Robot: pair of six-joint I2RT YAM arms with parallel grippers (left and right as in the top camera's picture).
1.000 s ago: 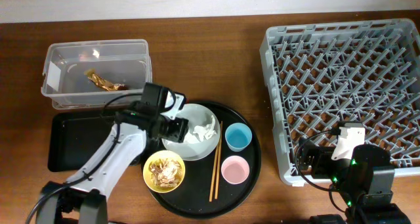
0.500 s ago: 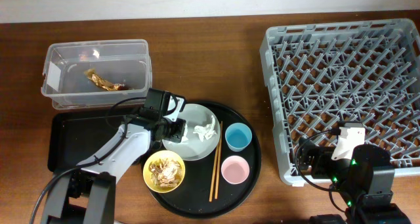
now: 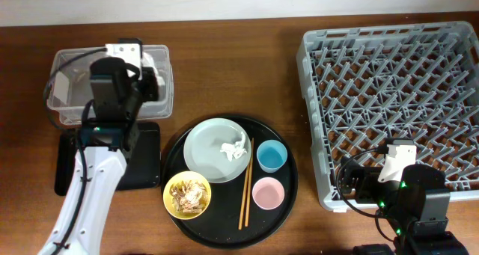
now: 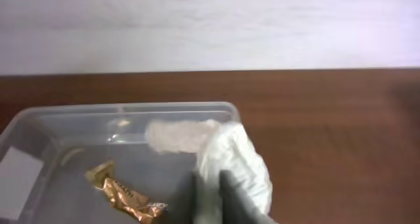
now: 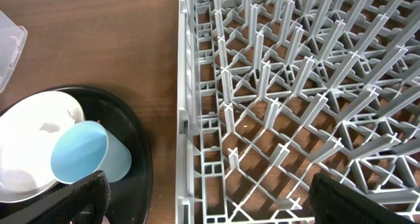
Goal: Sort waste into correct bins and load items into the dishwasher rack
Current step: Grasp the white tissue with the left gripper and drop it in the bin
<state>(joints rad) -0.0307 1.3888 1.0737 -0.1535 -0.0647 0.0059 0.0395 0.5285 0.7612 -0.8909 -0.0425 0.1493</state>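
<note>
Three views, one moment. Found the left gripper point(image 4: 210, 184) over the clear tub point(image 3: 67, 60) at the back-left of the table point(image 3: 224, 68), fingers pinched shut on a crumpled white tissue point(image 4: 226, 155). Saw that tissue bulging up past the fingers, over the tub's right end and above its rim, not resting on the floor of it. Noted the gold-brown wrapper point(image 4: 125, 196) lying on the tub floor, left of the held tissue and apart from it. Logged the shallow black tray point(image 3: 67, 169) just in front of the tub, partly hidden under the left arm point(image 3: 97, 180). Found the right gripper point(image 5: 207, 188) high above the front-left corner of the dishwasher rack point(image 3: 389, 83), jaws spread wide with nothing between them, one finger at each bottom corner of the wrist view. Placed the rack at the right of the table, well apart from the tub. Recorded all five items on the round black tray point(image 3: 290, 184) between tub and rack: plate point(image 3: 202, 143) at the back-left; yellow bowl point(image 3: 168, 194) just in front of it, rims meeting in the overhead view; blue cup point(image 3: 271, 156) at the right with pink cup point(image 3: 267, 193) just in front, both mouth up; chopsticks point(image 3: 245, 184) side by side, running front to back between plate and cups. Saw a second tissue point(image 3: 236, 148) lying on the right half of the plate. Saw tan scraps point(image 3: 188, 194) heaped in the bowl. Could not tell from any view whether the held tissue touched the tub wall.
</note>
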